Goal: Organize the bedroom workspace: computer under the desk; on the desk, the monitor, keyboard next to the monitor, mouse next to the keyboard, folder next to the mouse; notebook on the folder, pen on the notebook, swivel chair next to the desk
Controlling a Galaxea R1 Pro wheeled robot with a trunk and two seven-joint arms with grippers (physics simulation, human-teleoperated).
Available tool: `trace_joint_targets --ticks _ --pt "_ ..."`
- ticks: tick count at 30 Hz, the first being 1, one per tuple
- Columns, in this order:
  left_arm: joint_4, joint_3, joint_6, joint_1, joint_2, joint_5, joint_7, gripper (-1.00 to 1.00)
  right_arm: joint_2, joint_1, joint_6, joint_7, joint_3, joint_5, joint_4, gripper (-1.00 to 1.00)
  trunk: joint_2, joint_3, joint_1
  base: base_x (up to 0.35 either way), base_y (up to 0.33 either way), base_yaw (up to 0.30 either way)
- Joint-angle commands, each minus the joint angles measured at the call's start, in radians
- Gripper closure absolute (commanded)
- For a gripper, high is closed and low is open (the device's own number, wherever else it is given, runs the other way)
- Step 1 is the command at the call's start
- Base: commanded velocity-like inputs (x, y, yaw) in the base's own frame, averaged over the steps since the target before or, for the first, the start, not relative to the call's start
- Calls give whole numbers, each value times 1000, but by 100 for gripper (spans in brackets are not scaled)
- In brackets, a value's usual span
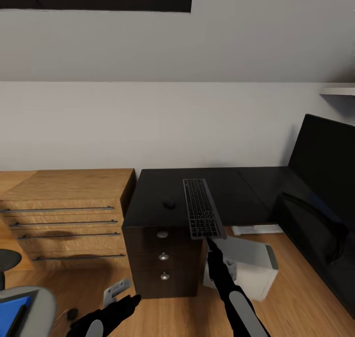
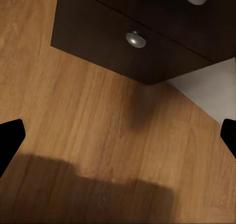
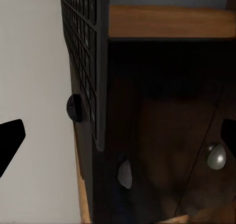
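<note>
**Silver-framed keyboard lies end-on just beyond my right gripper**

Wood floor is nearest, with my left gripper (image 1: 129, 301) hanging low over it, fingers apart and empty, in front of the desk's drawer unit. At my near left is the chair (image 1: 34, 297), with the blue folder (image 1: 11, 313) on its seat.

My right gripper (image 1: 212, 242) is raised to the front edge of the desk (image 1: 158, 184). Its fingers (image 3: 12, 140) are spread wide, clamped on nothing. The keyboard (image 1: 201, 208) lies straight ahead of it, on the top, its near end at or slightly past the front edge. Whether the gripper touches that end I cannot tell. The long axis runs front to back, pointing toward the monitor's side only at a slant, so I judge it wants turning and sliding right. The right arm is plainly the nearer.

The mouse (image 1: 169, 205) sits near the keyboard's left side, close to the front edge. The top is glossy black and bare otherwise. The computer (image 1: 251, 265) stands on the floor under the desk. The monitor (image 1: 325, 164) is on the right wing. A wooden dresser (image 1: 69, 214) adjoins the desk's left end, against a pale wall.
</note>
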Motion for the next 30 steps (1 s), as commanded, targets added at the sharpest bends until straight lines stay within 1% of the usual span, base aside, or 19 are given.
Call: trace_joint_targets --ticks 1,14,21,24,28,29,30 --pt "-1 0 3 -1 0 11 9 -100 0 -1 -5 4 2 -11 0 -100 -1 -1 -1 -297 0 0" --pt "-1 0 3 -1 0 11 9 -100 0 -1 -5 4 2 -12 2 -100 -1 -1 -1 -283 0 0" --pt "0 -3 3 -1 -1 11 10 -100 -3 0 -4 7 1 -11 5 -100 -1 -1 -1 -86 0 0" --pt "1 -4 3 -1 -2 11 10 -100 -7 2 -3 9 2 -9 21 -100 -1 -1 -1 -20 0 0" --pt "11 -6 3 -1 -3 10 11 -100 -30 8 -3 25 3 15 73 -100 27 12 -16 -7 0 0" --pt "16 -6 3 -1 -3 10 11 -100 -38 10 -3 32 3 27 82 -100 34 15 -20 -4 0 0" --pt "28 -10 3 -1 -4 9 11 -100 -55 17 -3 46 4 62 102 -100 41 18 -24 -3 0 0"
